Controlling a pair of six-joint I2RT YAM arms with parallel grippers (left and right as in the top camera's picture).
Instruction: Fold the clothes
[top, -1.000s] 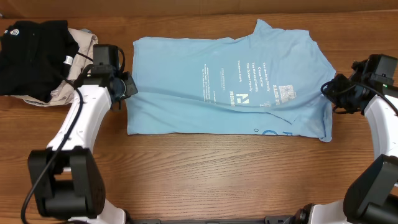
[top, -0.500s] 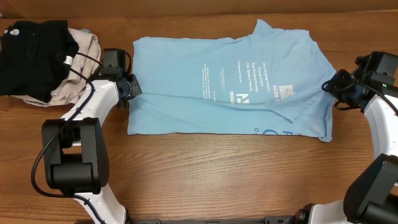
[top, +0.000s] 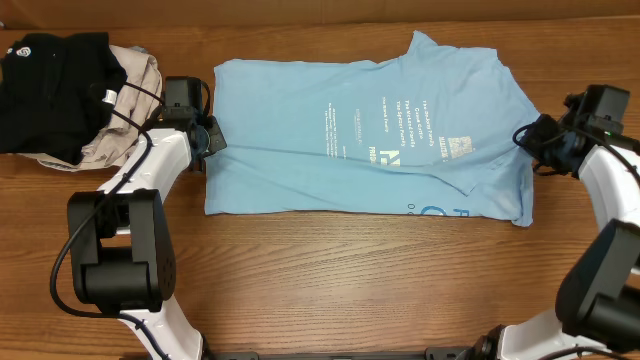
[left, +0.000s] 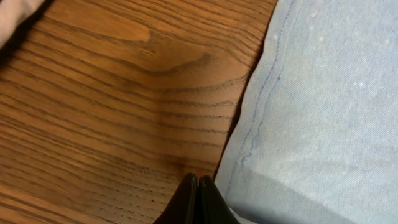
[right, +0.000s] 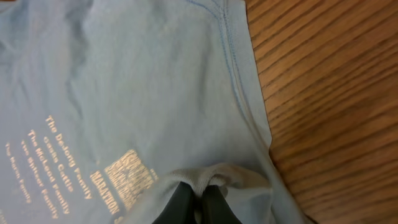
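Left arm (top: 142, 172): my white, rounded link shells on black joint blocks.
Cable (top: 57, 275): black, thin, running outside my shell.
Right arm (top: 612, 188): the same white over black.
Left gripper (top: 212, 140): black, boxy.
Right gripper (top: 522, 135): black too.
Fingers (left: 188, 200): mine are matte black, narrowing to thin tips.

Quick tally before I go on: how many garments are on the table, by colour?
light blue T-shirt: 1
black garment: 1
beige garment: 1
Total: 3 garments
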